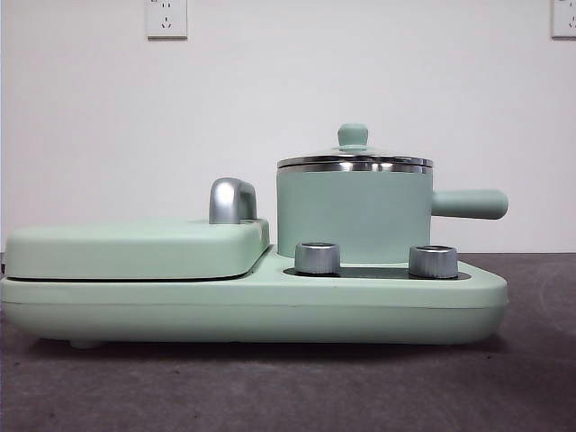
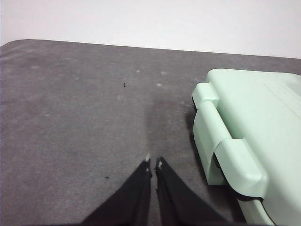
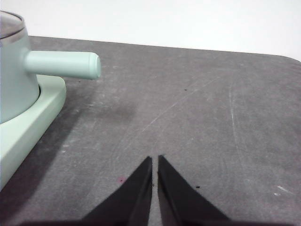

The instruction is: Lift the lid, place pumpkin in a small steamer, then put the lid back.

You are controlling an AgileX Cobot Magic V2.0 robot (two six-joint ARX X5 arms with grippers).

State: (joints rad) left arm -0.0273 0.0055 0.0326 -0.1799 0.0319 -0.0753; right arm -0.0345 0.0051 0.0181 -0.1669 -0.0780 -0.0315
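Waiting off to either side of the appliance base (image 1: 252, 306), I am holding both grippers low over the grey table (image 3: 197, 108), and neither is carrying anything. My left gripper (image 2: 154, 162) is showing its jaws pressed together, empty, beside the hinged end of the flat cover (image 2: 254, 117). My right gripper (image 3: 154, 160) is likewise closed and empty, with the small steamer (image 1: 353, 216) ahead and its side handle (image 3: 63, 64) pointing out toward it. The lid (image 1: 354, 155) is sitting square on the steamer's rim, untouched. The pumpkin is not appearing in any view. I am judging lid removal to be the step in hand: I should be opening the right jaws, coming down centred over the small knob (image 1: 353, 135), gripping it firmly and lifting straight up so the pot is not dragged.
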